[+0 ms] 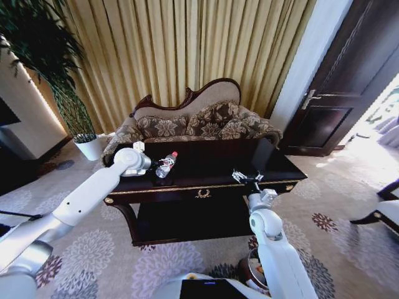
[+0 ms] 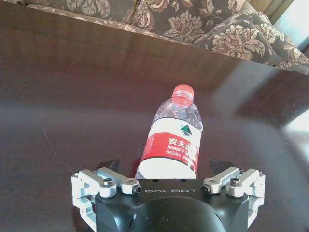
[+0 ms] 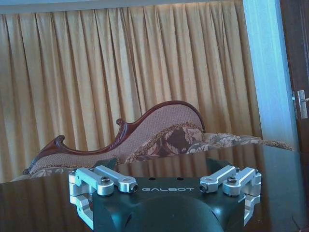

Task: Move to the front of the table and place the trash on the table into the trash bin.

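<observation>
my left gripper (image 2: 166,181) is spread wide, and the bottle (image 2: 174,137) lies on its side on the table (image 2: 72,106), its base between the open fingers and its red cap pointing straight away from the claw, toward the sofa (image 2: 203,21). the long axis runs along my approach, so the left arm is clearly nearer. the red label reads "nongfu" with chinese characters; "galbot" is on the gripper body. my right gripper (image 3: 169,166) hovers open over the table's right side. the trash bin (image 1: 254,274) sits by my base.
</observation>
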